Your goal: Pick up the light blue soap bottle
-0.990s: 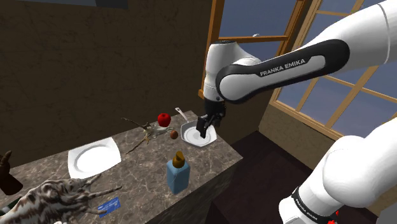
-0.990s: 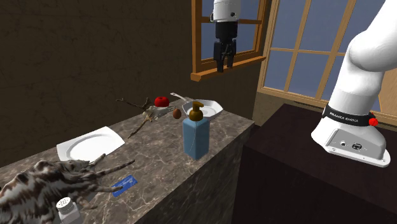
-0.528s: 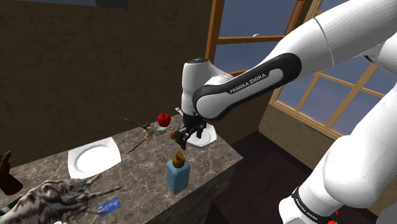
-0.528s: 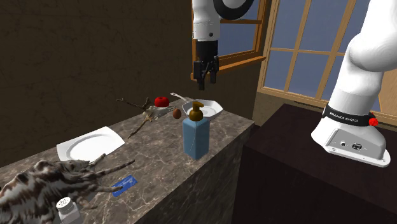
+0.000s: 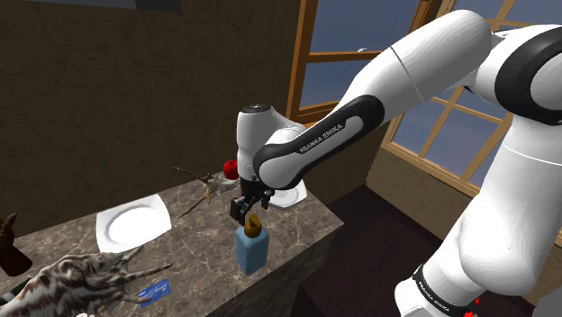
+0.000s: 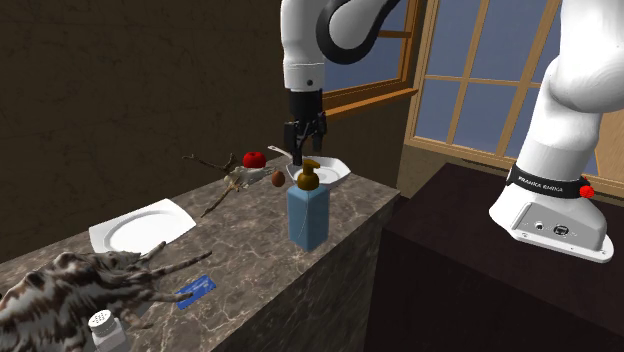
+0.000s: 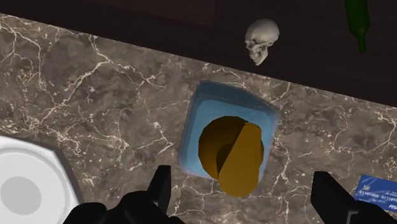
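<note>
While the light blue soap bottle [image 6: 307, 218] stands upright near the front edge of the marble bench [image 6: 352, 200], untouched and capped by a brownish-gold pump, the hand [image 6: 302, 152] hangs directly above that pump with its two black fingers spread and nothing gripped, so the step in hand looks like the approach just before the grasp. The next move probably calls for a straight descent, so that the fingers pass either side of the pump and straddle the blue body before they close. In the wrist view the bottle sits between the fingers but somewhat nearer one of them, so a small sideways correction may help, and the jutting pump head could catch a finger on the way down. Just behind the bottle lie an angular white plate [image 6: 332, 170], a small brown round thing [image 6: 278, 178], a red apple [image 6: 253, 158] and a bare twig [image 6: 212, 168]. A square white plate [image 6: 140, 228], a blue card [image 6: 195, 288] and a striped cat figure [image 6: 70, 285] lie well apart from it. Nothing stands between hand and bottle.
</note>
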### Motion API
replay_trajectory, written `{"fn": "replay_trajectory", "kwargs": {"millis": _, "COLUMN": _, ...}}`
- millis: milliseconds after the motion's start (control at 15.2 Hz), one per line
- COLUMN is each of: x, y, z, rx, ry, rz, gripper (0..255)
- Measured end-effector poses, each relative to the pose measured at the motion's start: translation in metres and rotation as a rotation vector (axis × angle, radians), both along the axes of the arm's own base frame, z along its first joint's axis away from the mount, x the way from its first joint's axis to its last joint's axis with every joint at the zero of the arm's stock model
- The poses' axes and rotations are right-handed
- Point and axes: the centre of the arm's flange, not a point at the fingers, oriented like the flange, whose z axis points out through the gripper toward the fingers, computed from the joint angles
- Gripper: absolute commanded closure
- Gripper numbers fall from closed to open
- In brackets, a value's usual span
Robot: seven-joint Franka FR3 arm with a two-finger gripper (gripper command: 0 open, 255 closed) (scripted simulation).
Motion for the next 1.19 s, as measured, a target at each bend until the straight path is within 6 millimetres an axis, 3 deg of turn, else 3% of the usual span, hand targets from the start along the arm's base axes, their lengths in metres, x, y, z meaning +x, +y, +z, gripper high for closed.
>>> {"fn": "replay_trajectory", "kwargs": {"millis": 264, "x": 0.001, "y": 0.000, "z": -0.020, "rx": 0.000, "ry": 0.000, "rz": 0.000, "gripper": 0}}
{"fn": "replay_trajectory", "kwargs": {"millis": 330, "x": 0.001, "y": 0.000, "z": -0.023, "rx": 0.000, "ry": 0.000, "rz": 0.000, "gripper": 255}}
{"fn": "replay_trajectory", "kwargs": {"millis": 990, "x": 0.001, "y": 0.000, "z": -0.025, "rx": 0.001, "ry": -0.001, "rz": 0.000, "gripper": 255}}
{"fn": "replay_trajectory", "kwargs": {"millis": 1188, "x": 0.000, "y": 0.000, "z": -0.014, "rx": 0.000, "ry": 0.000, "rz": 0.000, "gripper": 255}}
